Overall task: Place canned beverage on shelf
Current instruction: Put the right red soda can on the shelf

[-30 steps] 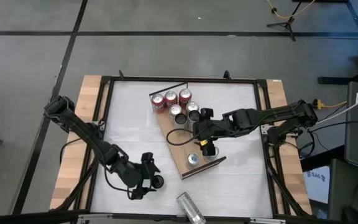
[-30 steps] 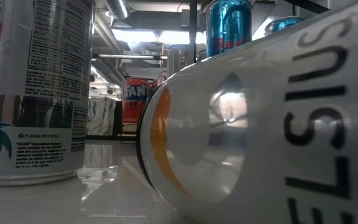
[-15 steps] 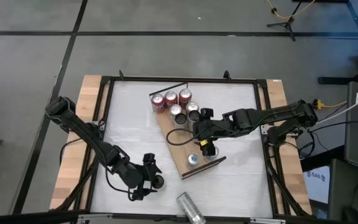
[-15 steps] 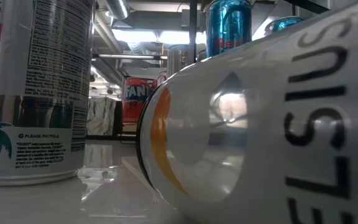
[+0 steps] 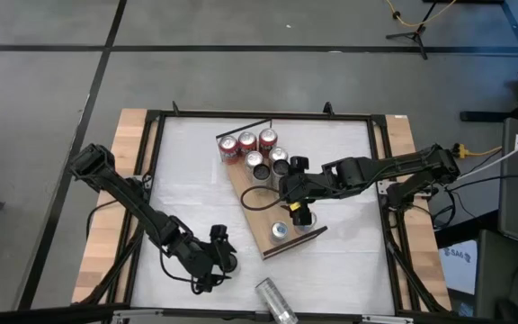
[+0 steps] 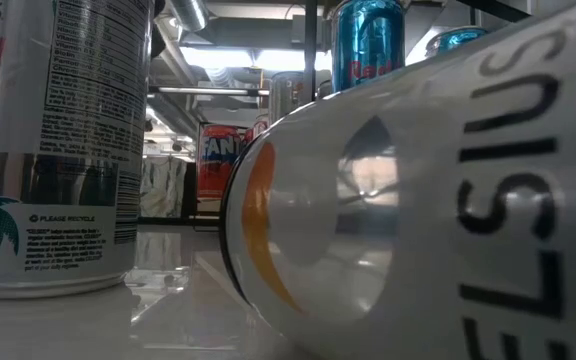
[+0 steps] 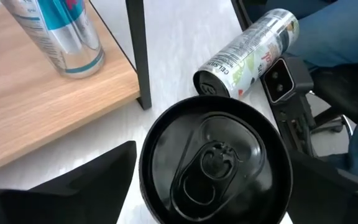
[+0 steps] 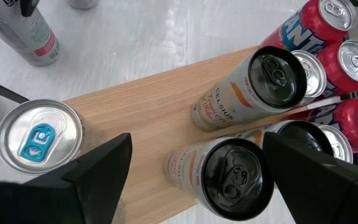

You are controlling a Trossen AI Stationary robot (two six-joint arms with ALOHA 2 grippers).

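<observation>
A black-topped can (image 7: 219,149) stands upright on the white table (image 5: 187,180), off the near corner of the wooden shelf (image 5: 257,193). My left gripper (image 5: 223,264) is open with one finger on each side of this can; a strip of table shows between one finger (image 7: 86,180) and the can's wall. The shelf bears red cans (image 5: 247,142), silver and black-topped cans (image 8: 278,71), and a silver can with a blue tab (image 8: 39,137). My right gripper (image 8: 197,140) hangs open above a black-topped can (image 8: 232,174) on the shelf. A further can (image 5: 275,301) lies on its side near the table's front edge.
The lying can (image 7: 247,53) rests just beyond the standing one, toward the front edge, and fills the low view (image 6: 418,200). A black frame (image 5: 156,117) borders the table. A thin black rail (image 5: 241,128) stands at the shelf's far end. Bare board shows mid-shelf (image 8: 148,99).
My left gripper has sunk a little and eased toward the table's near edge, coming down around the black-topped can. The can has stayed where it was.
</observation>
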